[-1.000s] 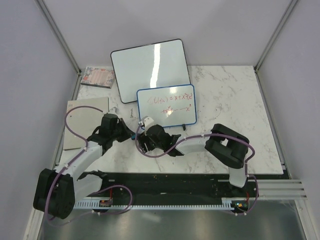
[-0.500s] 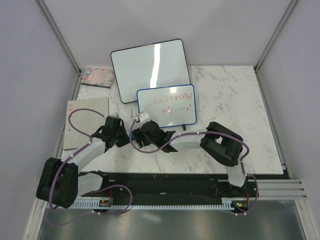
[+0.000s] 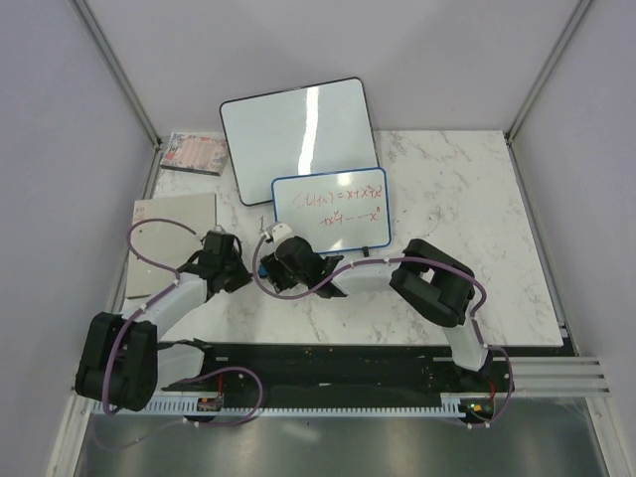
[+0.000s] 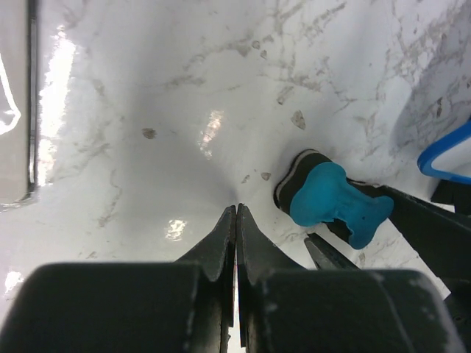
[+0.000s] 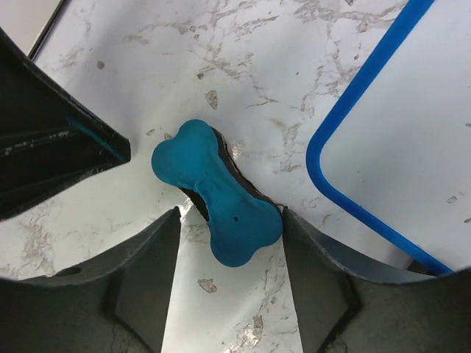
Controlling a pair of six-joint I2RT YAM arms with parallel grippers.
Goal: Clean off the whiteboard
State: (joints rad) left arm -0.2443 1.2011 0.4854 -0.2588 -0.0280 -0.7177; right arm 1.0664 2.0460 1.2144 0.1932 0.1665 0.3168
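Note:
The whiteboard (image 3: 331, 211) has a blue frame and red writing, and lies at the table's middle; its corner shows in the right wrist view (image 5: 383, 125). A blue bone-shaped eraser (image 5: 217, 193) with a black felt underside lies on the marble just left of it, also in the left wrist view (image 4: 331, 198). My right gripper (image 5: 229, 213) is open with one finger on each side of the eraser's near end; in the top view it (image 3: 264, 266) hides the eraser. My left gripper (image 4: 236, 207) is shut and empty, just left of the eraser (image 3: 238, 270).
A larger blank black-framed whiteboard (image 3: 298, 134) leans at the back, overlapping the small board's far edge. A patterned booklet (image 3: 196, 152) lies at the back left. A grey slab (image 3: 171, 243) lies left of my left arm, its edge in the left wrist view (image 4: 16, 110).
My right gripper has moved left and slightly back, coming over the eraser beside the left gripper. My left arm has drawn back a little to the left.

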